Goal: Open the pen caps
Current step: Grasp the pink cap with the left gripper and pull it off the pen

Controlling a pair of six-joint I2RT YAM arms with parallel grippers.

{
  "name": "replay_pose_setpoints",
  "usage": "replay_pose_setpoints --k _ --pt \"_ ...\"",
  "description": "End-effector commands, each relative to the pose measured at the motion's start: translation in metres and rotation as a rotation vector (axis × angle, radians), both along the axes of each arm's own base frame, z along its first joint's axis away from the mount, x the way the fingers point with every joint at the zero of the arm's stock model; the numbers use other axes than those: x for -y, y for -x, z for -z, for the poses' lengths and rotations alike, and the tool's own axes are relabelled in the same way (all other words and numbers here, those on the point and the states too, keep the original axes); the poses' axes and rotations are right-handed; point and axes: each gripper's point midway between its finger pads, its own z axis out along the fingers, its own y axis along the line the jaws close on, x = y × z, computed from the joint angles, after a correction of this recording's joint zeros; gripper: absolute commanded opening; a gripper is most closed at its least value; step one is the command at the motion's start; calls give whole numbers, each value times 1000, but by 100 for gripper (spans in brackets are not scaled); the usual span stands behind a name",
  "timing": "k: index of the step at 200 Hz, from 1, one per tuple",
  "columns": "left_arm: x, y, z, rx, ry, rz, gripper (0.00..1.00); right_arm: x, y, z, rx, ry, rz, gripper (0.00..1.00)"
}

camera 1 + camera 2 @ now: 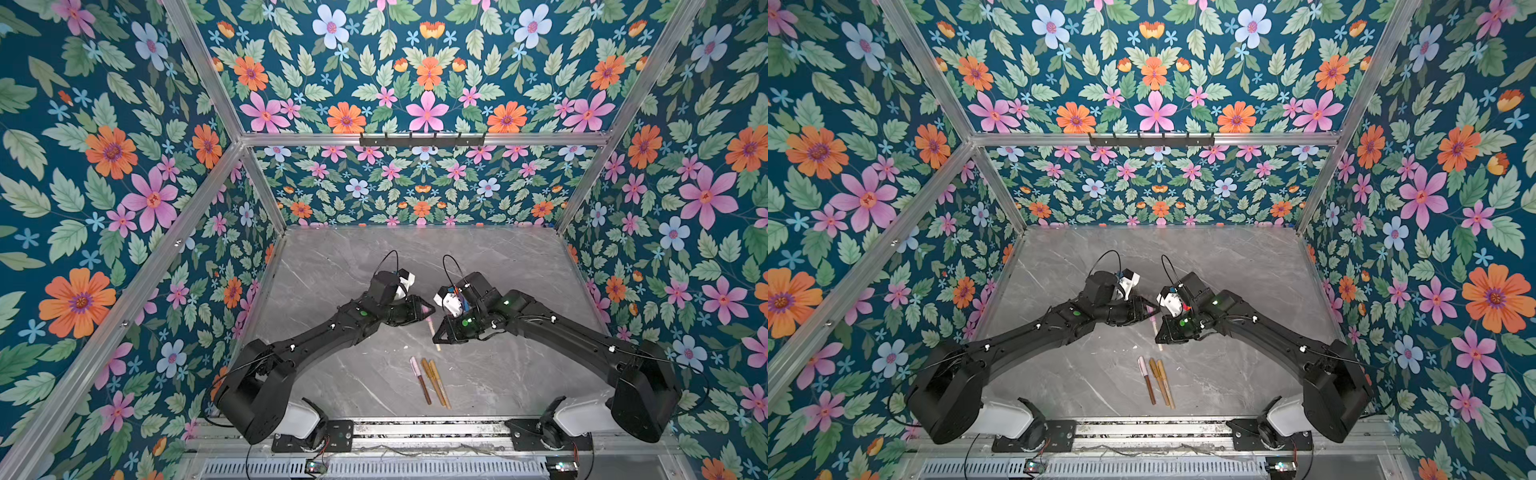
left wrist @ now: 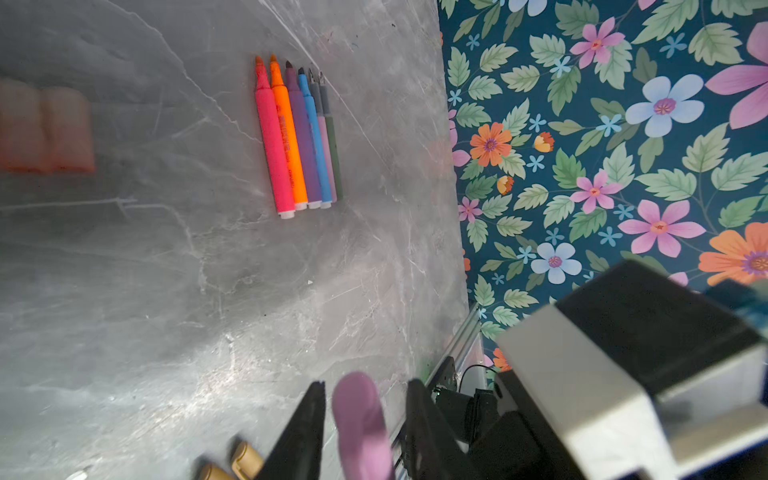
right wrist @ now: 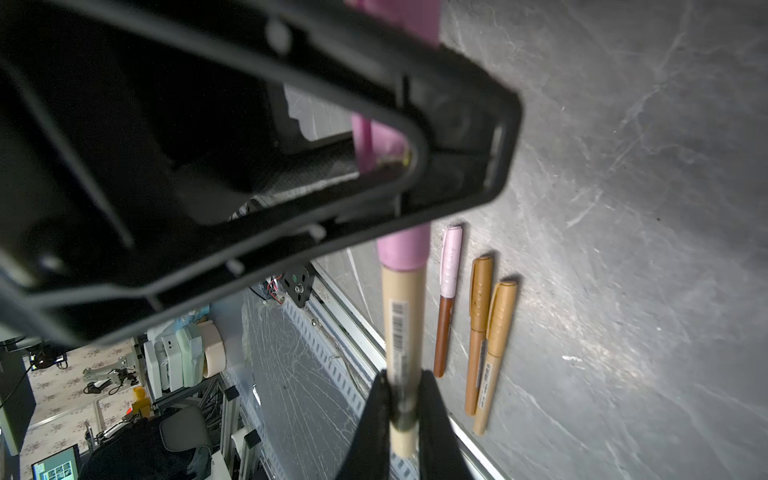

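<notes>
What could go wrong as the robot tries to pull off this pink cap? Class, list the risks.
1. The left gripper flanks the pink cap with small gaps showing; pulling now might slip off it.
2. The right gripper pinches the pen near its tail, far from the cap, so the pen could tilt or slide out.

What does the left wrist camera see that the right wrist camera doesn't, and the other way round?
Only the left wrist view: a row of six uncapped markers and blurry peach caps on the table. Only the right wrist view: a beige pen clamped in the right gripper, and a brown pen with a pale pink cap. Both: the beige pen's pink cap between the left gripper's open jaws, two gold pens and the grey table.
</notes>
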Motion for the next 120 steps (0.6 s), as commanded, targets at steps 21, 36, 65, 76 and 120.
replay_pose_setpoints --k 21,36,65,76,120 --pt "6 0 -11 26 45 15 12 -3 -3 -5 26 -17 -11 7" --pt "7 -1 -14 31 51 17 3 -2 -3 -6 30 -16 -9 7" --pt "8 0 -16 29 56 16 0 -1 -9 -6 50 -2 23 24" --pt "8 1 -17 29 60 16 0 -1 -13 -5 51 1 37 25" --pt "6 1 -23 35 73 6 0 -9 -23 -4 43 -15 68 11"
